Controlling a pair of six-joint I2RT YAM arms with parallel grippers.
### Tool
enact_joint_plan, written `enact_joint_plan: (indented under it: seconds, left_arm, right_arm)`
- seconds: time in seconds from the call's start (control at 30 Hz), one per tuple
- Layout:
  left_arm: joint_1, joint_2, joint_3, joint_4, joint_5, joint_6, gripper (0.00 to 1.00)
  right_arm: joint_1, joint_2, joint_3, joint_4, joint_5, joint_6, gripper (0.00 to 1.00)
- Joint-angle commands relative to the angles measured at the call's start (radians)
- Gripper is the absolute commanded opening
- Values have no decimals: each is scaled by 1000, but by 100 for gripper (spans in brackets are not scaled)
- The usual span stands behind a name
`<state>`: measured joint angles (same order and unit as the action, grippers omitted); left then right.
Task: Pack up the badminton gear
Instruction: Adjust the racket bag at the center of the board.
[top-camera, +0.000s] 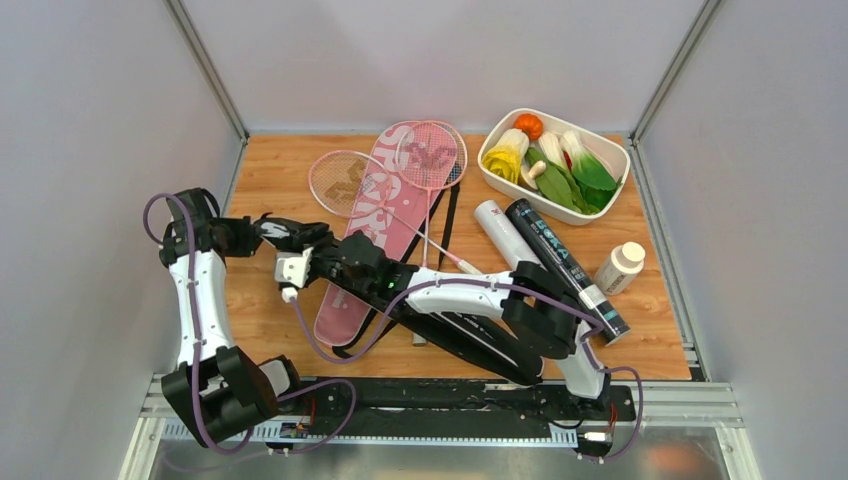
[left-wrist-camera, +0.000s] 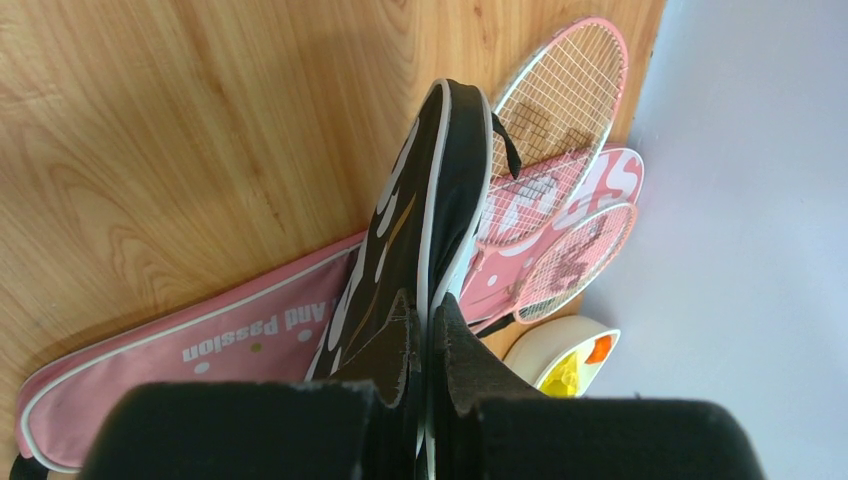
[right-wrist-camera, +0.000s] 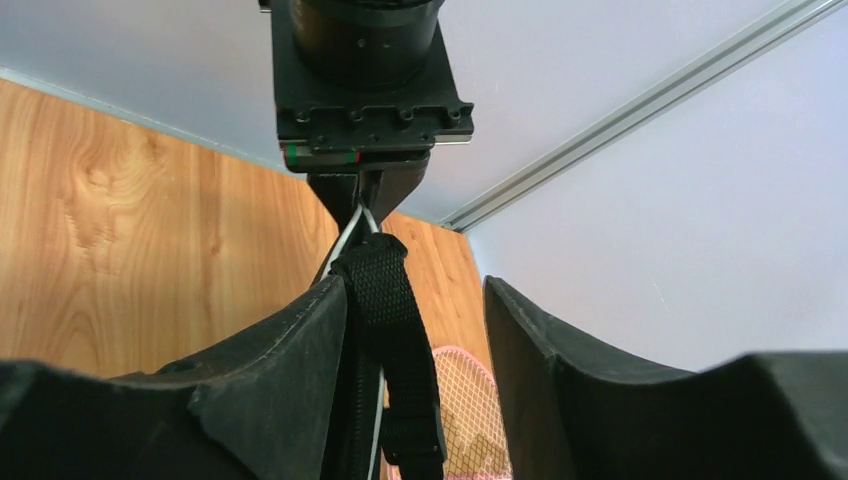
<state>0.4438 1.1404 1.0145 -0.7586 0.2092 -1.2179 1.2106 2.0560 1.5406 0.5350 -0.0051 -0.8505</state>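
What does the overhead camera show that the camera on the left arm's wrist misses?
Only overhead: the black tube and white tube, the small white bottle, and both arms. Only the left wrist: its own black fingers shut on the edge of the black racket cover. Both show the pink racket-shaped cover, the two pink-framed rackets and the white bowl.

"And Passion" on the pink cover (left-wrist-camera: 230, 340) left of the left gripper (left-wrist-camera: 428, 325), "SPORT" along its far end
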Motion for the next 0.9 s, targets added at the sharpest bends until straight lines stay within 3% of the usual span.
enact_joint_plan:
  seconds: [0.0, 0.13, 0.27, 0.5, 0.67, 0.87]
  left_arm:
    - [9, -22, 37, -67, 71, -18, 0]
    - [9, -26, 32, -67, 62, -17, 0]
    - [9, -27, 28, -69, 57, -12, 0]
    - [9, -37, 17, -50, 83, -20, 0]
    - [9, -48, 17, -39, 80, -21, 0]
    - [9, -48, 4, -16, 93, -22, 0]
  right_arm:
    - [-8, 51, 86, -20, -20, -16, 54]
    - [-10, 52, 71, 30, 4, 20, 46]
    - [-37, 41, 93, 17, 48, 80, 47]
    - [-53, 130, 288, -225, 40, 161, 45]
    - [-51, 119, 252, -241, 25, 233, 34]
    - [-51, 94, 222, -303, -52, 234, 32]
